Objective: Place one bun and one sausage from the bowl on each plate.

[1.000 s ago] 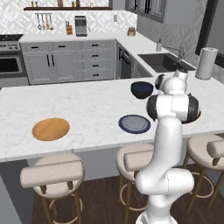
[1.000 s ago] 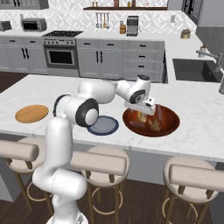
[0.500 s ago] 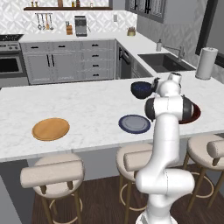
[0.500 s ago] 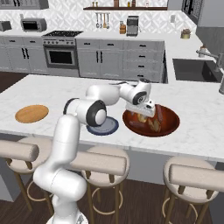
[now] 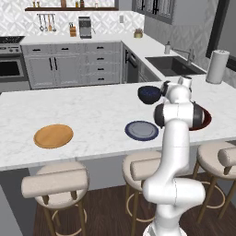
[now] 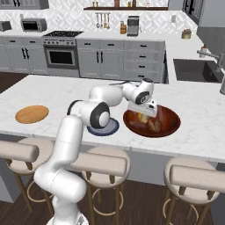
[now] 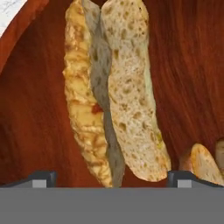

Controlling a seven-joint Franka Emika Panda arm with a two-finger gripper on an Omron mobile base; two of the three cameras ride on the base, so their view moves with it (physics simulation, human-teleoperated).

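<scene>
A split bun (image 7: 118, 96) lies in the red-brown bowl (image 6: 169, 127) directly ahead of the jaws, between the two spread fingertips (image 7: 43, 178); nothing is pinched. The blue-grey plate (image 6: 107, 128) sits just beside the bowl on the surface (image 6: 44, 90).

Bright even rendered light, soft shadows

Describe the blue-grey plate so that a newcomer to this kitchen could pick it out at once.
Start at the white marble island with the stools along its near edge. The blue-grey plate lies flat near that edge, between the orange wooden plate and the red-brown bowl. It is the only slate-coloured disc with a raised rim.
</scene>
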